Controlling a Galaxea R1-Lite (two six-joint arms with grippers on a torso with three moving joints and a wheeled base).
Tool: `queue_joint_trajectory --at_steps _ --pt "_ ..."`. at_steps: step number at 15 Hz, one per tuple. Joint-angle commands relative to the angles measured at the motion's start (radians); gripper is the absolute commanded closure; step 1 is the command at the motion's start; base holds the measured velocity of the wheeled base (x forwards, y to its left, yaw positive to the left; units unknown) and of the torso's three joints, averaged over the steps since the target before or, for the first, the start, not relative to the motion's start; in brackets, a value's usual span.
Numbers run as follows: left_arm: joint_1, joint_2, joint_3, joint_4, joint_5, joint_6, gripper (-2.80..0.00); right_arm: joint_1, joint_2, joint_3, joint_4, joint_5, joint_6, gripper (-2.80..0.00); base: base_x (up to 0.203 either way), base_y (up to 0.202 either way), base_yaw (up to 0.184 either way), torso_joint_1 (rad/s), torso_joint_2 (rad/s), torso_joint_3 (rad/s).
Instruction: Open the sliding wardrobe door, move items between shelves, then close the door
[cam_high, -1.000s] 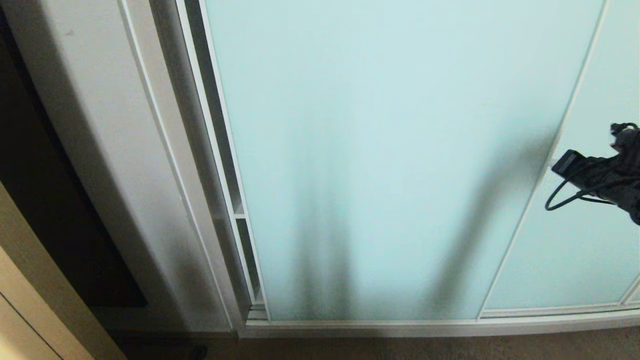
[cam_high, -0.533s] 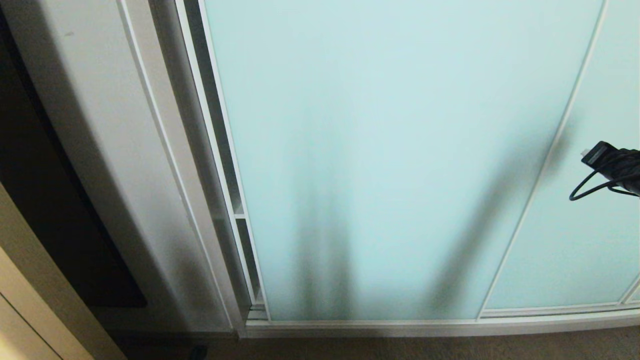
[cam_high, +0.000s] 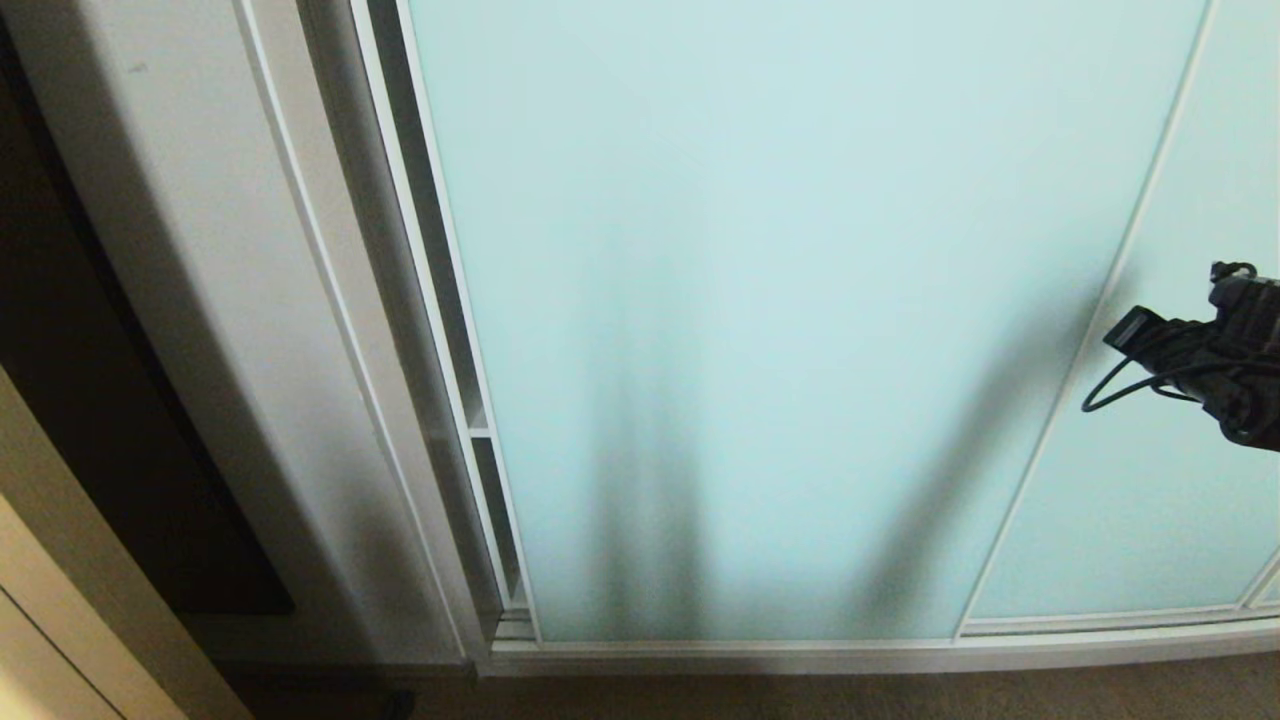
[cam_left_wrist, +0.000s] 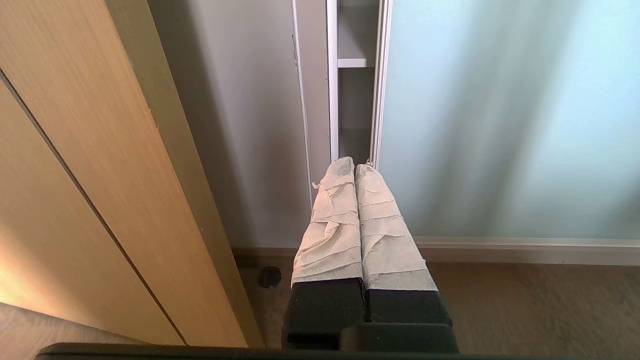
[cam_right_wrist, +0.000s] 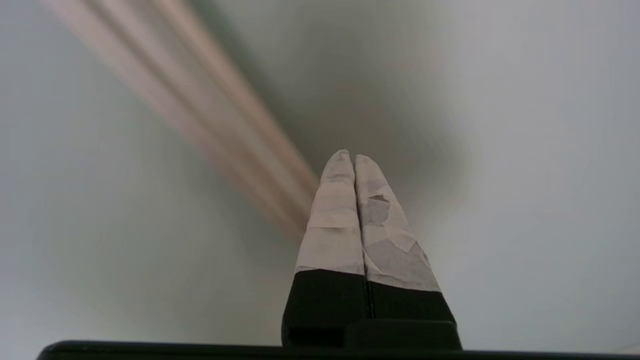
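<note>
Our right gripper (cam_right_wrist: 347, 156) swings back leftward toward the sliding wardrobe door (cam_high: 760, 320) | fingers pressed together, empty | door nearly closed, task barely begun.

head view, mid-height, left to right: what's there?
Dark recess → plain white-grey side wall panel → narrow gap showing a white shelf edge → pale aqua frosted-glass sliding door → second aqua panel → black right arm.

Frosted aqua-glass sliding wardrobe door (cam_high: 760, 300) hides nearly all the interior; only a sliver of white shelf (cam_left_wrist: 352, 62) shows beyond the left gripper (cam_left_wrist: 355, 167). Right arm's black wrist (cam_high: 1210, 365) cut off at frame edge.
</note>
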Motion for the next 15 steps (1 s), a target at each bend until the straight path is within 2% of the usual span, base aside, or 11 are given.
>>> queue_joint_trajectory --at_steps 1,11,15 --pt "0.000 0.002 0.000 0.000 0.000 0.000 0.00 0.012 0.041 -0.037 -0.005 0.001 0.003 0.00 0.000 0.000 0.000 0.000 0.00 0.000" --pt "0.000 0.002 0.000 0.000 0.000 0.000 0.00 0.059 0.041 -0.023 -0.005 0.000 0.005 0.00 0.000 0.000 0.000 0.000 0.00 0.000" --pt "0.000 0.002 0.000 0.000 0.000 0.000 0.00 0.085 0.019 0.001 -0.006 -0.036 0.008 0.00 0.000 0.000 0.000 0.000 0.00 0.000"
